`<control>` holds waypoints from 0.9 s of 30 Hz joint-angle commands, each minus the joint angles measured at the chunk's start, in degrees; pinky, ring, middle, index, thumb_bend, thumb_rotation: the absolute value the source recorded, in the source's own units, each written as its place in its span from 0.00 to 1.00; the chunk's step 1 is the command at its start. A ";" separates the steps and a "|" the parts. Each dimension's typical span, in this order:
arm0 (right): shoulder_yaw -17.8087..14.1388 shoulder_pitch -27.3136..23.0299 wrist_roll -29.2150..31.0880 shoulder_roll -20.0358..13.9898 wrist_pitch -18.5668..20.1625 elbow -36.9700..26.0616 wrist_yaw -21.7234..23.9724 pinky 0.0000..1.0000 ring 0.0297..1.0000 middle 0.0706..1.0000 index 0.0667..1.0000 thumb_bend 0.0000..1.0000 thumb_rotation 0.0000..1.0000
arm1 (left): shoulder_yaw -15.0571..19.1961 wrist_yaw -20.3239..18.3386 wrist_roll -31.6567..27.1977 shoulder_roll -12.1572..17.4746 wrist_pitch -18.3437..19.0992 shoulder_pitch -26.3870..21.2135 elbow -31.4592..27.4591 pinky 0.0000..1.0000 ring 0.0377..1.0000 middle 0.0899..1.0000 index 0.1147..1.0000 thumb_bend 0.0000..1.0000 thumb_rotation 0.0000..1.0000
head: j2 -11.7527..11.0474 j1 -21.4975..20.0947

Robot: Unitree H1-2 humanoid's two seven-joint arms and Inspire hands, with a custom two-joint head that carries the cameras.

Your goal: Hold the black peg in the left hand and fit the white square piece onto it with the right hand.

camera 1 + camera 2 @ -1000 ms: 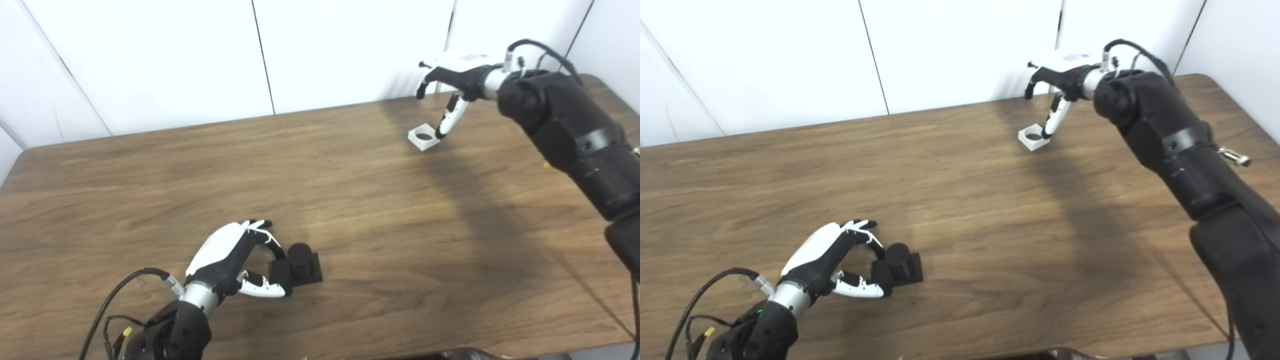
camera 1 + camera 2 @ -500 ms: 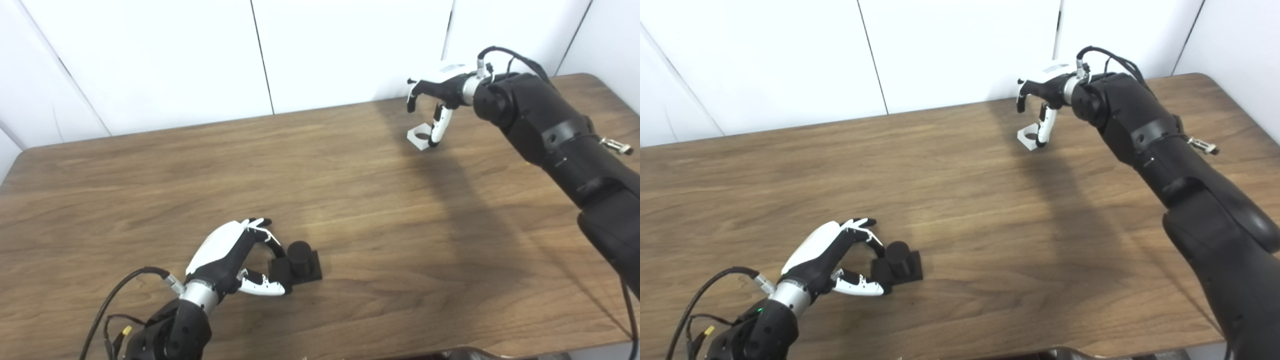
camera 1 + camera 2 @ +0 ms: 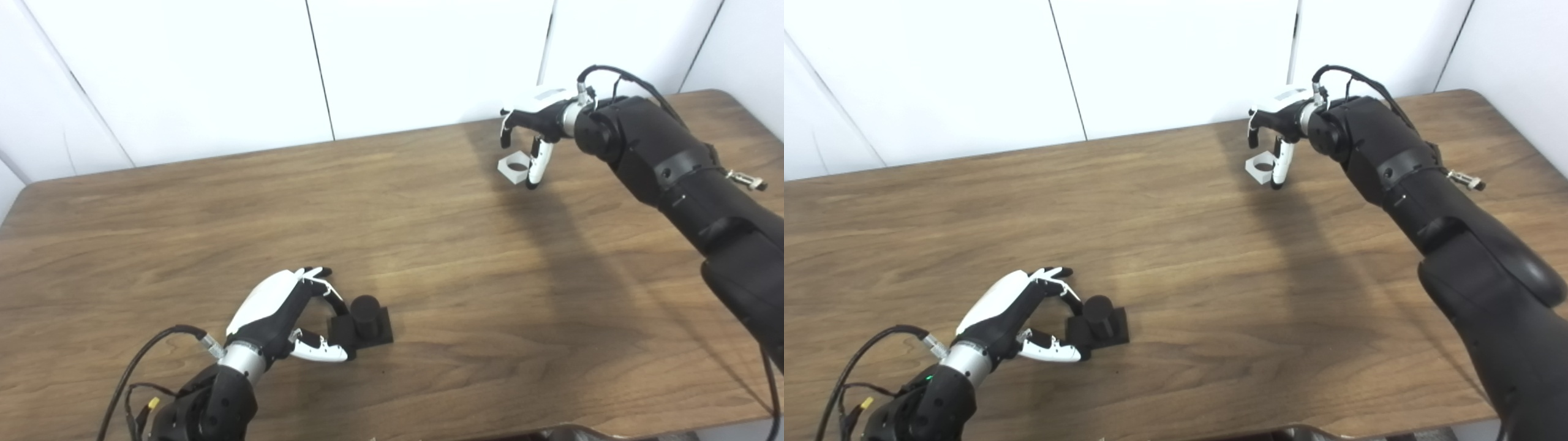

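Left eye view: left hand low at near left of table, fingers and thumb curled round the base of the peg; peg upright, base flat on the wood, so gripped or nearly so but not raised. Whether the fingertips truly press the base: cannot tell. Right hand at far right, fingers arched over the square, thumb down along its near side; square not yet pinched between thumb and fingers. Resting on the table; a shadow lies under and beside it. Square and peg well apart, most of the table between them. Right eye view: same layout. Left hand wrapped at the peg, peg on the table. Right hand open above the square, round hole in the square facing up. Judged progress: early. Both pieces under grasp, or close to it. Left to do: raise the peg, carry the square across, line hole over peg, press on. Nothing fitted yet.
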 commanded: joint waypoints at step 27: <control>1.78 -4.50 -1.52 -1.49 -4.66 6.35 -5.20 1.00 1.00 0.95 0.65 0.86 0.20 | 1.21 -1.59 -0.43 0.33 0.93 0.06 -0.26 1.00 1.00 0.95 0.42 0.50 0.07 | -0.14 0.36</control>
